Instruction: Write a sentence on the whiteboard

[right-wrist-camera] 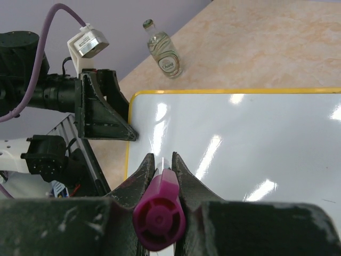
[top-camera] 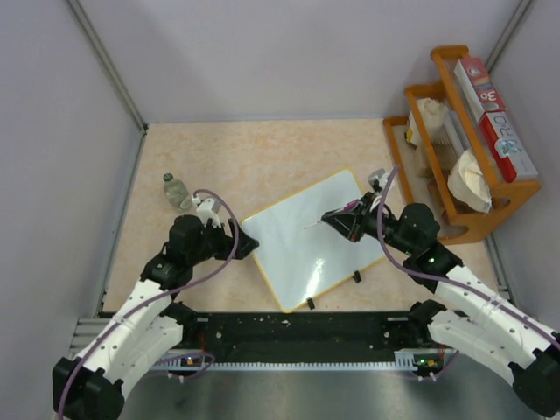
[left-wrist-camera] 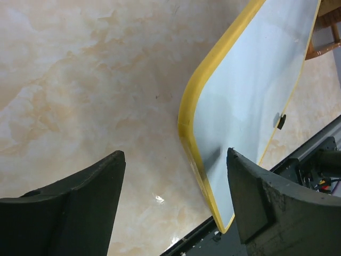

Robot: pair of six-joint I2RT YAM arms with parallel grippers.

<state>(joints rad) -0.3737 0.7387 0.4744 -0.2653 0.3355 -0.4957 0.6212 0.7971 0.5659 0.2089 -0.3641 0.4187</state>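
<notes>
Over the whiteboard (top-camera: 297, 254) we see the right pincer (right-wrist-camera: 162, 160) clamping a purple marker (right-wrist-camera: 159, 218); the left pincer (left-wrist-camera: 176, 154) gapes at its corner.

Your table (top-camera: 262, 157) has a pale beige, marbled top, glossy enough to throw back the lights. The whiteboard (top-camera: 297, 254) is propped at a slant on it toward the near middle, turned at an angle so one corner points at you. Two black clips (top-camera: 356, 277) sit on its near right edge. A small clear bottle (top-camera: 178, 192) stands upright by the left wall, apart from the whiteboard. A wooden rack (top-camera: 477, 229) stands at the far right; it looks just clear of the whiteboard, though an arm hides that gap.
</notes>
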